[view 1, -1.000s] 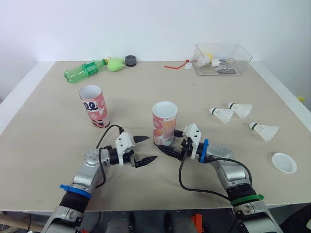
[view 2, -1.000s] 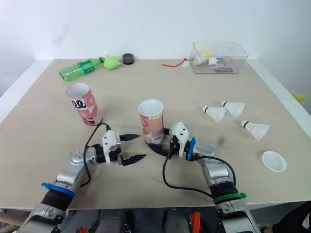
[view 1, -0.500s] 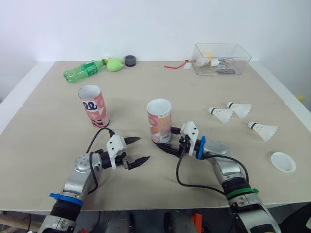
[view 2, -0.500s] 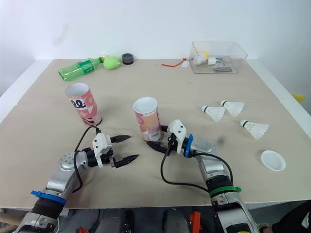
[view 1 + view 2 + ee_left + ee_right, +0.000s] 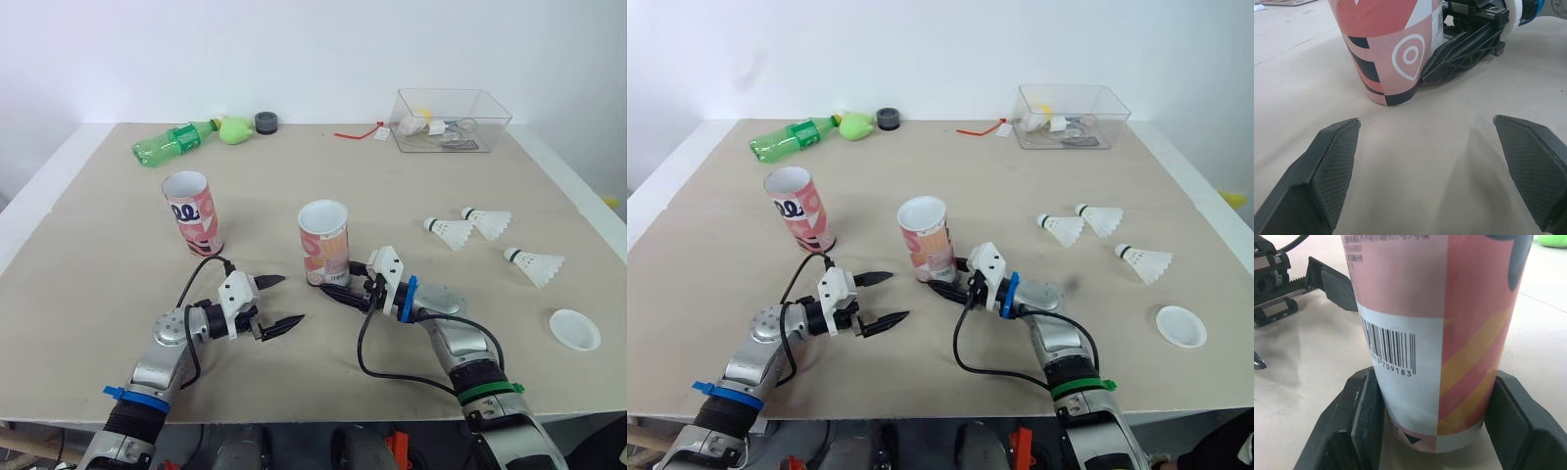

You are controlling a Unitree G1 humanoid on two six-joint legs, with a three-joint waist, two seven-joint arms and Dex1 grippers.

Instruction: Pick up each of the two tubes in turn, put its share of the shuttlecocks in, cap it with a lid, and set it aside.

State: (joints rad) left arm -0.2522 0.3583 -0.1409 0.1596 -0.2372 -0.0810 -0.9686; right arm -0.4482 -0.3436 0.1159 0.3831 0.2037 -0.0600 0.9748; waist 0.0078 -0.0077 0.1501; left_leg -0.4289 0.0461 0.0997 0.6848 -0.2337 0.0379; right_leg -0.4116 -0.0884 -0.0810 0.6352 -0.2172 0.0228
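**Tube (pink-and-white cardboard, open top) (image 5: 323,243) grabbed low, nothing loaded yet**

So this is the very first step: picking up tube number one. It stands on the beige table (image 5: 98,294) near the middle, leaning a touch to the left, and its mouth looks empty as far as I can tell. The right gripper (image 5: 341,282) has its two black fingers clamped on the tube's base, one on the near side and one on the far side. In the right wrist view both pads (image 5: 1359,416) sit against the cardboard. The base looks to be on the table, not lifted.

The left gripper (image 5: 288,300) sits just left of the tube, spread wide, holding nothing and pointed at it.

Other stuff: a second pink cardboard tube (image 5: 193,213) stands upright further left and a bit farther back. Three white feather shuttlecocks (image 5: 449,231) lie well off to the right, and a white round lid (image 5: 573,329) sits near the right edge. A green plastic bottle (image 5: 176,142) and a clear plastic box (image 5: 451,119) are along the far side, not involved.

My guess for the next move: lift the tube, or hand it to the left gripper so the right one is free for the shuttlecocks on its side. That low grip on a tall tube looks tippy. So go slow and straight up, or have the left close higher on the body first.
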